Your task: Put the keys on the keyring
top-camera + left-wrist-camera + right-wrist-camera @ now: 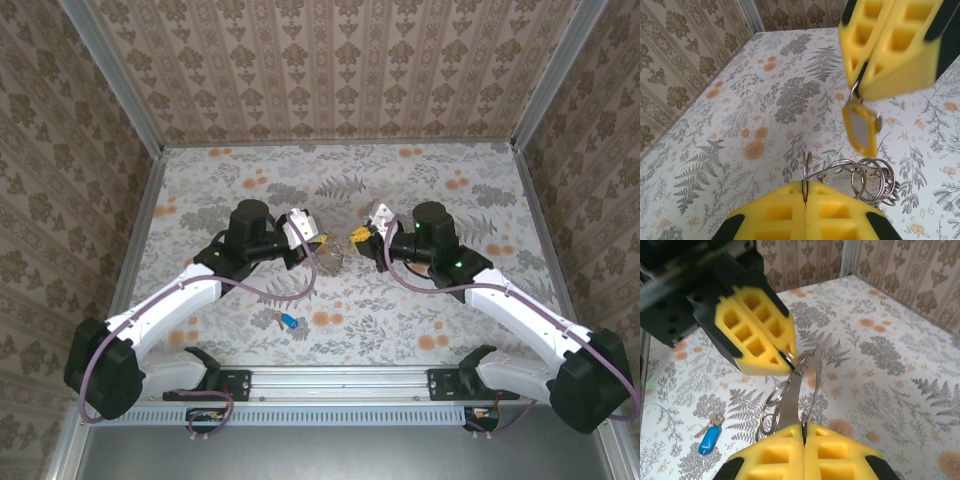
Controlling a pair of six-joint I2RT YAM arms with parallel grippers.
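Top external view: fixed high behind the arm bases, looking down and forward over the whole table to the back wall. It is the farthest of the three.

Left wrist view: very close, with the left gripper along its bottom edge. It faces across the table at the right gripper and the yellow-headed key.

Right wrist view: equally close and facing the opposite way, its own fingers at the bottom and the left gripper at upper left.

Both wrist views share the keyring, seen from opposite sides. The right wrist and top external views share the blue-headed key.
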